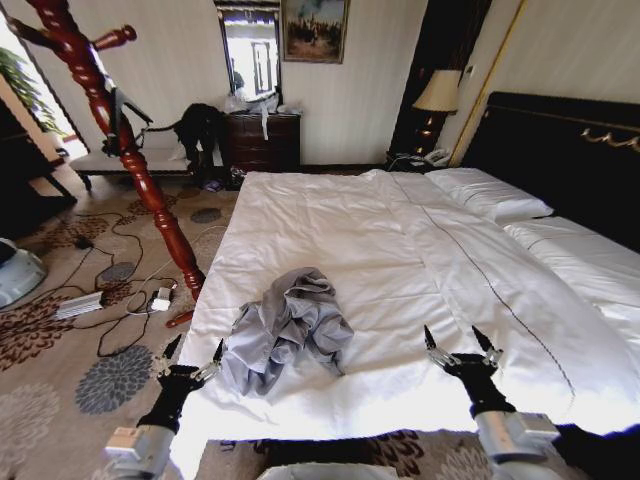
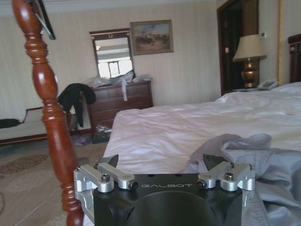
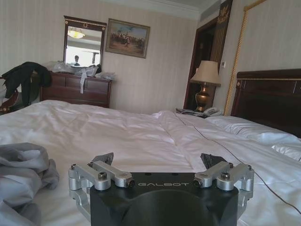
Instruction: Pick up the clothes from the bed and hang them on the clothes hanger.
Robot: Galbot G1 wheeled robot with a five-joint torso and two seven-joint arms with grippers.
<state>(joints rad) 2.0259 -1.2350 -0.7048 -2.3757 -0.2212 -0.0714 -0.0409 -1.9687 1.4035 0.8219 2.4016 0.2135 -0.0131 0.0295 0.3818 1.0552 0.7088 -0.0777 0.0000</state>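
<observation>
Black "GALBOT" tool [image 2: 160, 172], silver linkages

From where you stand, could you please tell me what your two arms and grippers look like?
The left gripper and right gripper look alike: black pointed fingertips on silver metal linkages with round bolts, mounted on a black body lettered GALBOT in the wrist views. Behind each, a black forearm section meets a light grey, boxy wrist block. No loose cables run along either arm.
</observation>
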